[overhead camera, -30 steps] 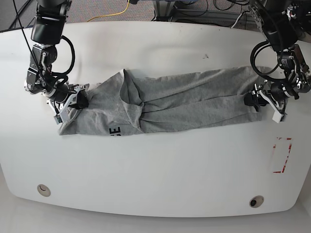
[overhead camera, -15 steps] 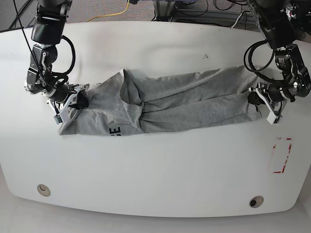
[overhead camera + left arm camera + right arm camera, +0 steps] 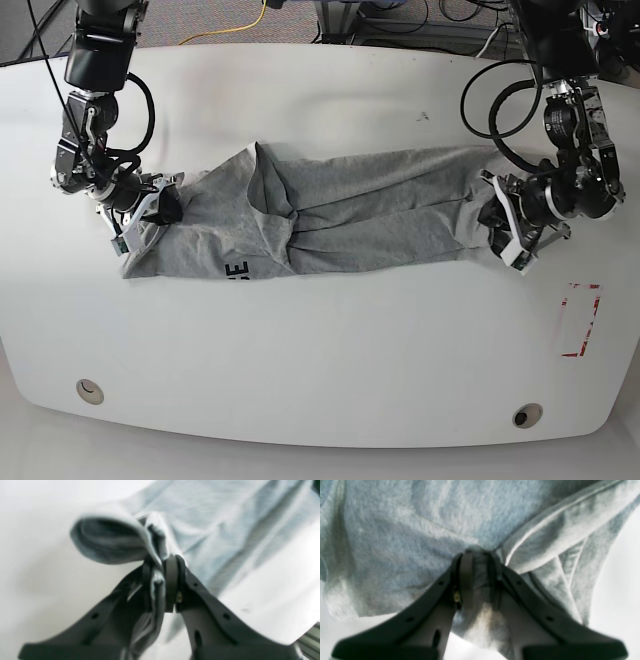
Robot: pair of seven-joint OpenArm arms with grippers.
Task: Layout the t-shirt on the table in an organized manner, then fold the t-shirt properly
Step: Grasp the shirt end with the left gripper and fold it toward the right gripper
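Up close, left gripper (image 3: 163, 585) pinched a bunched hem of the t-shirt (image 3: 340, 215); right gripper (image 3: 477, 580) clamped cloth likewise. Only the base view showed the shirt stretched lengthwise across the table (image 3: 320, 360), lettering partly hidden.

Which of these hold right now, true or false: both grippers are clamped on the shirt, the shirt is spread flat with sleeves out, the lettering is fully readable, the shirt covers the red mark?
1. Both the left gripper and the right gripper are shut on the t-shirt. True.
2. It lies flat with sleeves out. False: it is a bunched, creased strip stretched between the arms.
3. The lettering is fully readable. False: only its end shows at a fold.
4. It covers the red dashed mark. False: the mark lies bare on the table.
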